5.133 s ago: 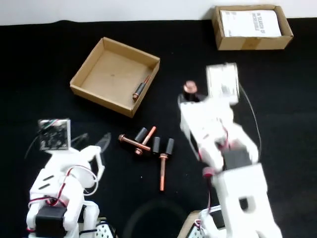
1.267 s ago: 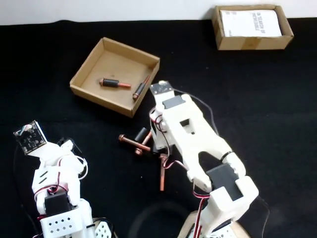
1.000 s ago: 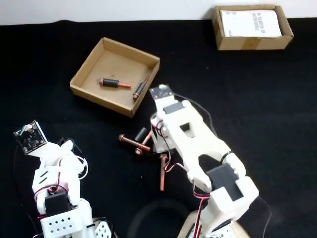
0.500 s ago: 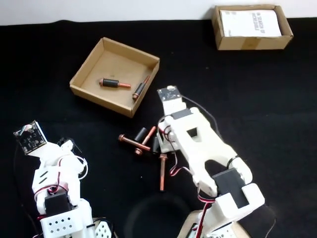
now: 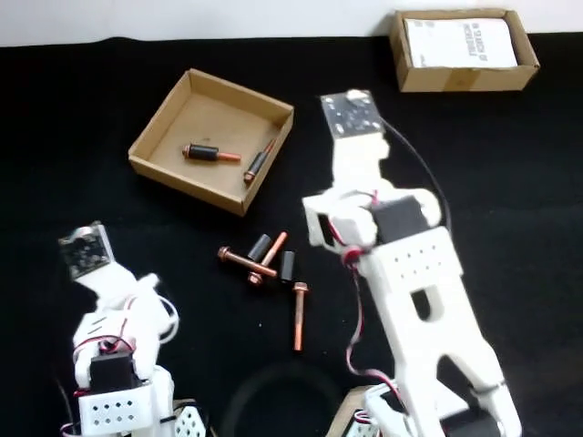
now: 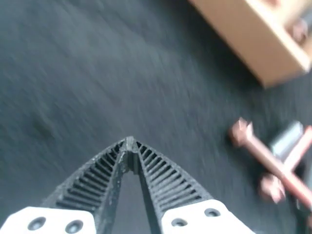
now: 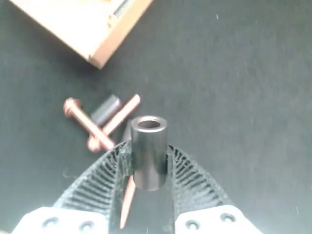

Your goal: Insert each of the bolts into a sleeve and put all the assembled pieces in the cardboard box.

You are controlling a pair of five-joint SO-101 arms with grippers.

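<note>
Your right gripper [image 7: 147, 152] clamps a black sleeve [image 7: 148, 139] upright, bore open at the top, lifted above the table [image 5: 510, 182]. Your left gripper [image 6: 130, 148] is pinched closed on nothing, back on its own side. You are mid-assembly: sleeve in hand, no bolt in it yet. Next, I judge, the left must pick a bolt, either from the crossed bolts [image 5: 248, 262] or the lone bolt [image 5: 298, 319], and feed it in. Two finished pieces [image 5: 211, 153] lie in the cardboard box [image 5: 209, 114].
</note>
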